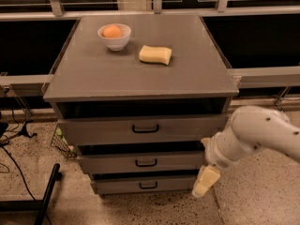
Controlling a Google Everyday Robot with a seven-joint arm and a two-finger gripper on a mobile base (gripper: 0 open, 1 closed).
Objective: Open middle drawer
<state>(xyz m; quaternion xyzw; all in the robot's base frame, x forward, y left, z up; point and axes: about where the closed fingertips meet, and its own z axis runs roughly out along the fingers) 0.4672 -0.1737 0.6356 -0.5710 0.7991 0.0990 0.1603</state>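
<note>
The middle drawer [178, 161] is a gray flat front with a small black bar handle [146, 162], between the taller top drawer [187, 128] and the narrow bottom drawer [122, 185]. It looks pushed in, about flush with the other fronts. My gripper [205, 182] hangs at the end of the white arm [253, 137], low at the cabinet's right front corner, to the right of the middle drawer's handle and a little below it. It is not touching the handle.
On the gray cabinet top [140, 74] stand a white bowl [114, 37] holding an orange [112, 31] and a yellow sponge [155, 54]. A black pole [47, 193] and cables lie on the speckled floor at left. Dark railed shelving runs behind.
</note>
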